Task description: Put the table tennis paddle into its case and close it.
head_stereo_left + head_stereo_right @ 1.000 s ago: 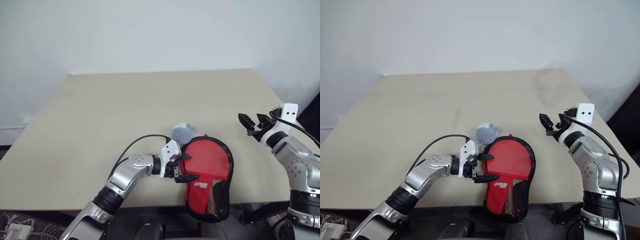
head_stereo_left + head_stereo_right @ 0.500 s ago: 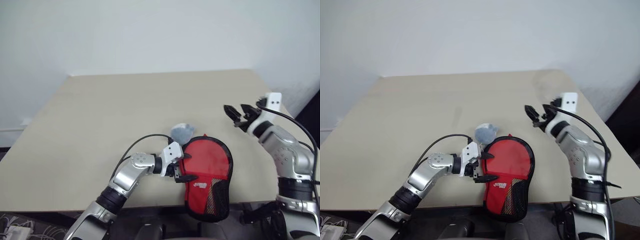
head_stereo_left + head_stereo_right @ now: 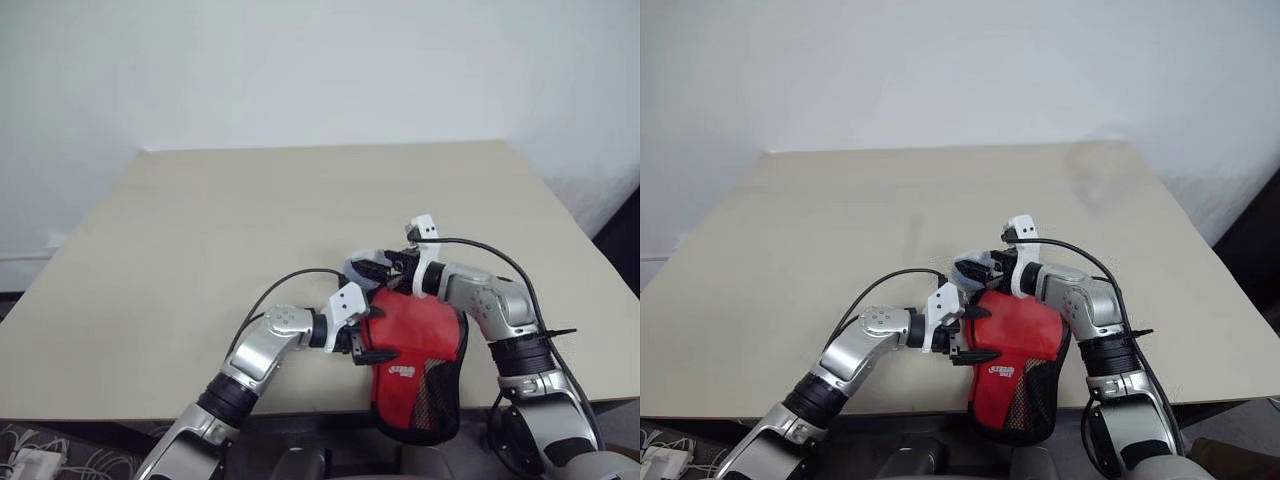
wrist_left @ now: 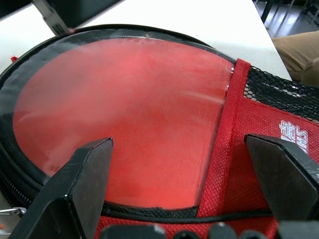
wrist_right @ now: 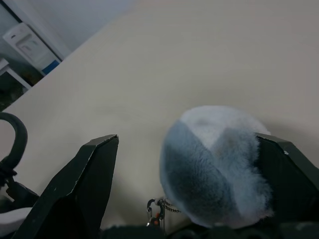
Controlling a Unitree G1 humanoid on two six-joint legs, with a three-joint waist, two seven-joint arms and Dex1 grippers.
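Observation:
The case (image 3: pixel 418 352) lies at the table's near edge, red with a white logo and a black mesh patch, its narrow end hanging over the edge. Inside its black zip rim shows a smooth round red face, the table tennis paddle (image 4: pixel 124 114); the handle is hidden. My left gripper (image 3: pixel 377 334) is open, both fingers reaching in over the case's left part; in the left wrist view, the left gripper (image 4: pixel 178 142) has the red face between its fingers. My right gripper (image 3: pixel 372 271) is open just beyond the case's far edge.
A small grey fluffy lump (image 5: pixel 214 169) with a short metal chain lies on the beige table (image 3: pixel 250 220) right behind the case. It sits between my right gripper's (image 5: pixel 187 142) open fingers, nearer one of them. A white wall stands behind the table.
My right arm has swung left and down from the table's right side to the grey lump at the case's far edge. The left gripper and the case have stayed put.

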